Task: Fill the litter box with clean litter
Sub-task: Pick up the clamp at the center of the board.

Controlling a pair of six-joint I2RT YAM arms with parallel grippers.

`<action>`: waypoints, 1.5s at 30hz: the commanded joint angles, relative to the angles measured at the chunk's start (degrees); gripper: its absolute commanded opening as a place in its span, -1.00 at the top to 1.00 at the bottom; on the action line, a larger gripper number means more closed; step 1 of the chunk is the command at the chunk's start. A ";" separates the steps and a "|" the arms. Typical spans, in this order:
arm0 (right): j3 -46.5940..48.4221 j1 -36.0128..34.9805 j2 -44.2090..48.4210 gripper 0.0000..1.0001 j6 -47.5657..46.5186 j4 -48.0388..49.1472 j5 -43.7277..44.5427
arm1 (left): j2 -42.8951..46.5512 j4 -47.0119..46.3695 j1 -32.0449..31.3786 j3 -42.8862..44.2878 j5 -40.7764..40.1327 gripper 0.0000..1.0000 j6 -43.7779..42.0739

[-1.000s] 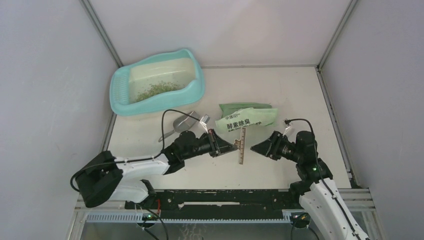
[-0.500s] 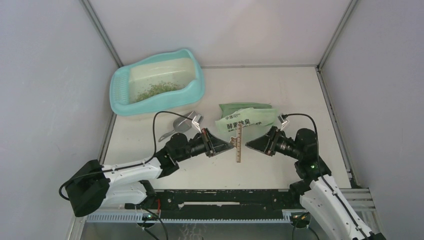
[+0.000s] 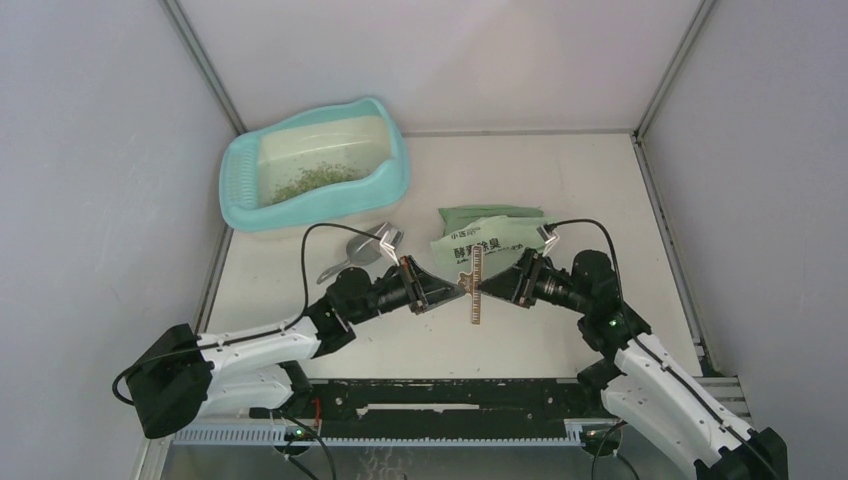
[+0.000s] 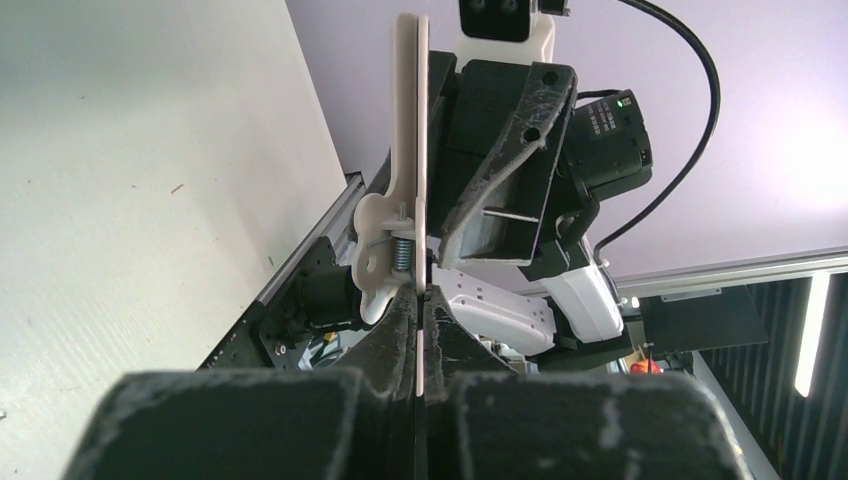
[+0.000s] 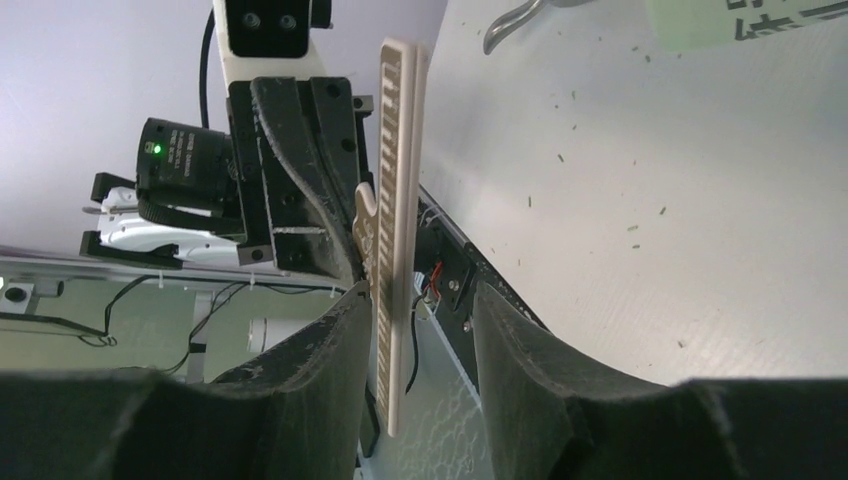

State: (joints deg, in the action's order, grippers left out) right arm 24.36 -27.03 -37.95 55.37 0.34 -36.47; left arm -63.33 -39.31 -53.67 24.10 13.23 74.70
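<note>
— How is the clip (image 3: 474, 312) held?
— It is clamped tight between the jaws of the left gripper (image 3: 462, 288). The right gripper (image 3: 483, 290) is set around the same clip, its fingers (image 5: 300, 385) parted and not closed on it.
— Where is the litter box (image 3: 238, 205) found?
— It is placed at the table's far left, some litter (image 3: 315, 180) spread inside, well apart from both grippers.

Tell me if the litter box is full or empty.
Nearly empty. The litter box holds only a thin patch of litter along its near side; most of its cream floor is bare.
</note>
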 commanded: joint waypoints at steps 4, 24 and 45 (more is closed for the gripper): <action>3.60 -0.96 -2.40 0.13 0.26 5.77 1.79 | 1.38 -2.44 -0.39 -1.42 -0.48 1.00 0.84; 3.77 -3.64 -5.52 0.62 -0.62 6.32 3.12 | -1.02 -4.79 -0.65 -1.42 0.30 0.94 1.54; 3.77 4.08 -7.86 1.00 17.21 24.29 -10.74 | 13.18 2.31 4.17 -2.05 1.42 -0.99 -3.37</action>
State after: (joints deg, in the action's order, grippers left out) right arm 25.80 -23.33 -44.66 63.20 12.25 -42.02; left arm -54.15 -31.99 -50.89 23.35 13.43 72.47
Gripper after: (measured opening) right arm 0.028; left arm 0.942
